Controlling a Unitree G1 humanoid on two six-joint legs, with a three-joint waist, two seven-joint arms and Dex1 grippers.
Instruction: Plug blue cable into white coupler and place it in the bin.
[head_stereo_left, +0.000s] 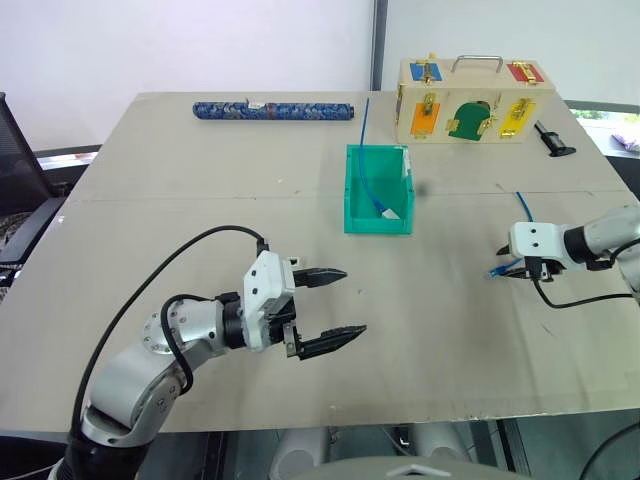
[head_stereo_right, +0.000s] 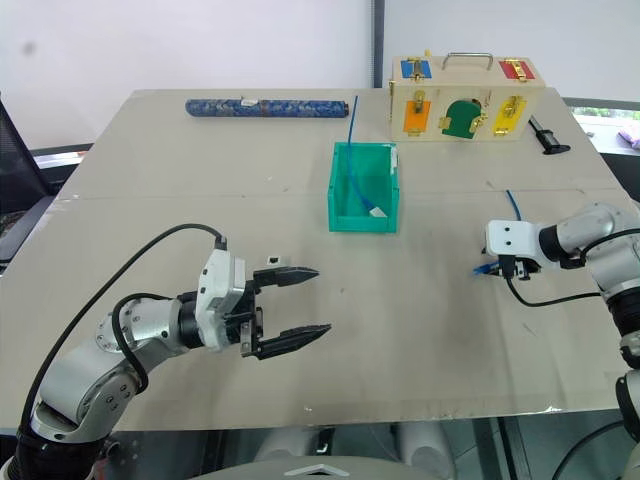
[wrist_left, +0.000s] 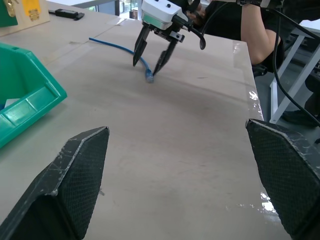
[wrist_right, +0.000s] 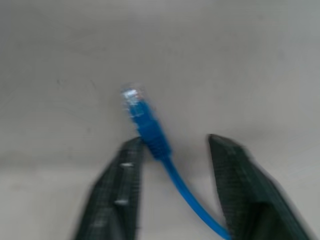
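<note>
Beige table (head_stereo_left: 200, 200), bin (head_stereo_left: 378, 190), wooden box (head_stereo_left: 470, 100), patterned roll (head_stereo_left: 272, 110), blue cable (wrist_left: 120, 48)

Silver arms; white wrists; black cables

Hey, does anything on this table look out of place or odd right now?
One thing: a longer blue cord sticks out over the back rim of the bin and up into the air, its white end inside. The blue cable lies flat between the right pincer's fingers. Nothing looks spilled or damaged.
</note>
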